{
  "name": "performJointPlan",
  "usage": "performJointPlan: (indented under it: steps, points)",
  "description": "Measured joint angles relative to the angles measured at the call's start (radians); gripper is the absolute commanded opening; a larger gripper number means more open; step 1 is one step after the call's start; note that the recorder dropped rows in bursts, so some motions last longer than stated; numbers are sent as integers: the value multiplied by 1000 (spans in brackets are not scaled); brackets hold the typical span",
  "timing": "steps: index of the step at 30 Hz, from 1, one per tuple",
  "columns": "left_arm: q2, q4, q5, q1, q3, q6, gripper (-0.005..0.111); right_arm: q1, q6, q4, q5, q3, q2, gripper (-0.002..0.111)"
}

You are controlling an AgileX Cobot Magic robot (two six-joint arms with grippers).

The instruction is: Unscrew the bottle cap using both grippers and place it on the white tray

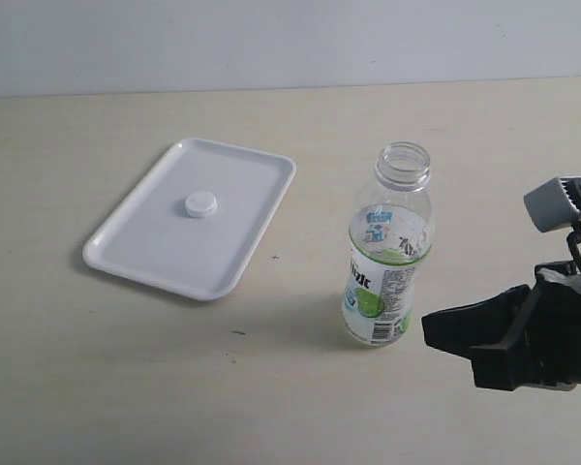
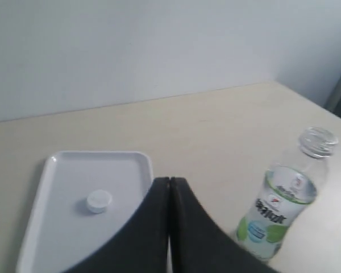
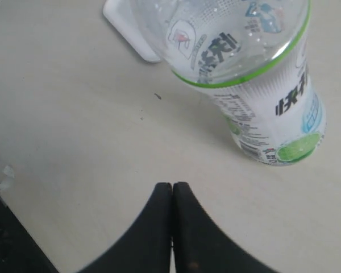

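Cap point(image 1: 201, 204) is off the single upright bottle point(image 1: 388, 257). One tray point(image 1: 155, 247) lies well apart from the bottle, to its left in the exterior view. Two grippers: the right gripper point(image 1: 434, 329) sits just right of the bottle and the left gripper point(image 2: 170, 185) is off the bottle, both empty with fingers pressed together. The one cap rests mid-tray.

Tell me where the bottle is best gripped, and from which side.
Grip the bottle at its labelled body, below the shoulder, from the side of the right gripper. It stands upright and is round and straight-walled there; the tray lies on its other side.
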Motion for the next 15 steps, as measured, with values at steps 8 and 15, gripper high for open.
performJointPlan:
  steps: [8,15]
  points:
    - [-231,-14,212,0,19,0,0,0,0,0,-2,0,0,0]
    - [-353,53,230,3,20,42,0,0,3,0,-2,0,0,0]
